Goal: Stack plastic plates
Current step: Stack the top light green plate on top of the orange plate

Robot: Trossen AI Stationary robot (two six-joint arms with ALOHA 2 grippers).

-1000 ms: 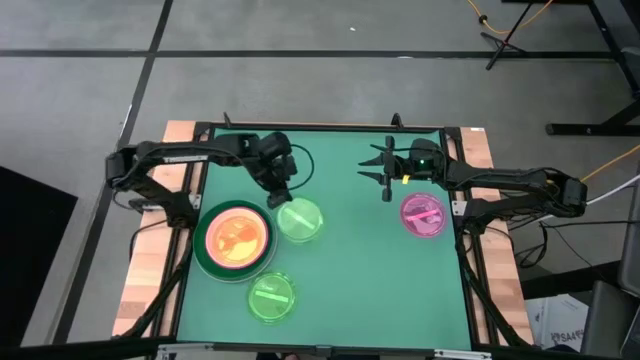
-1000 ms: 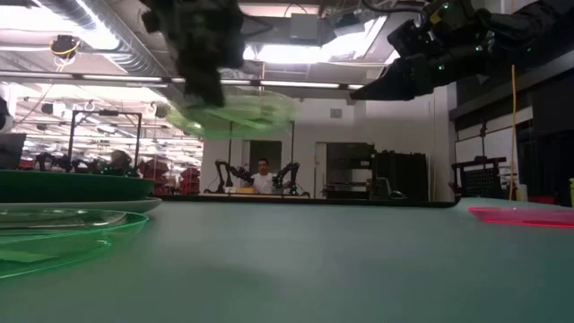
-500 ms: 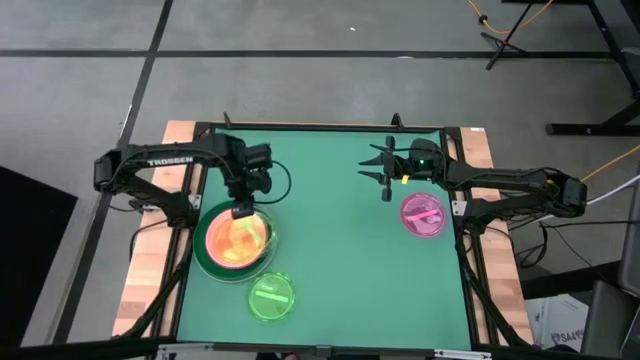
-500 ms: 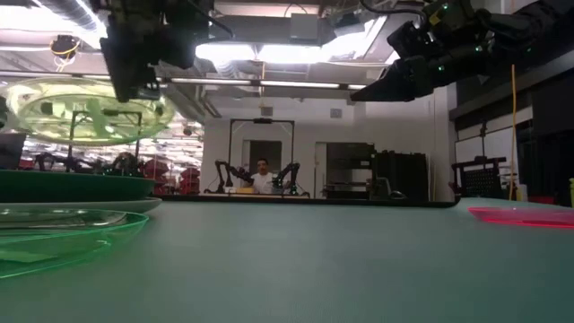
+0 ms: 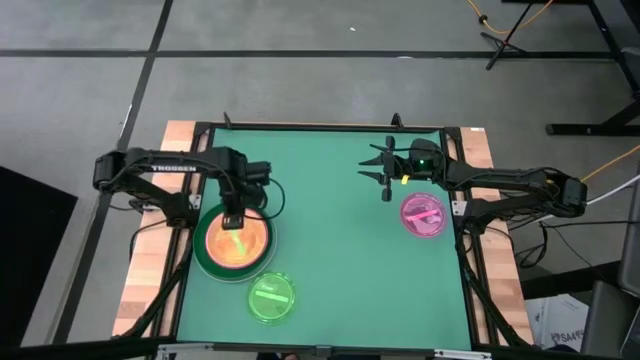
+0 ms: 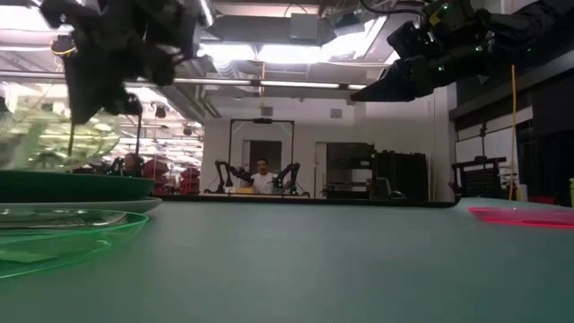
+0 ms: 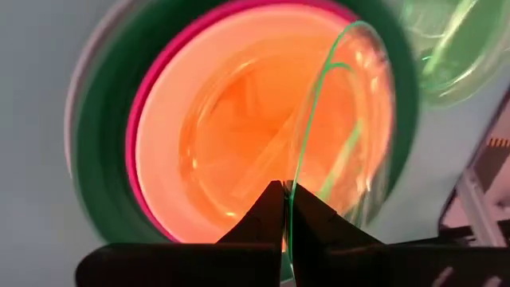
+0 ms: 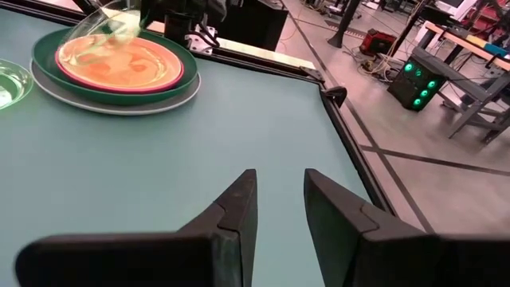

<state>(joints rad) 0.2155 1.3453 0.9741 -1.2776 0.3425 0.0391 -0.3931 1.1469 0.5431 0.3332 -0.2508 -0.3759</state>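
At centre-left of the high view, the left claw [image 5: 233,216], clenched on a translucent lime-green plastic plate [image 7: 339,119], has carried it from mid-worktop over the stack of large plates [image 5: 205,262]; release looks next.

My two dark arms, matte black links, white TROSSEN lettering along my left arm [image 5: 170,166], black cable looping by its wrist, green indicator light glowing on my right arm [image 5: 470,176], angular black fingers [image 8: 235,209]

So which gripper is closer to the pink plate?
Right. The right gripper hangs just beside the pink plate; the left gripper is across the table over the stack.
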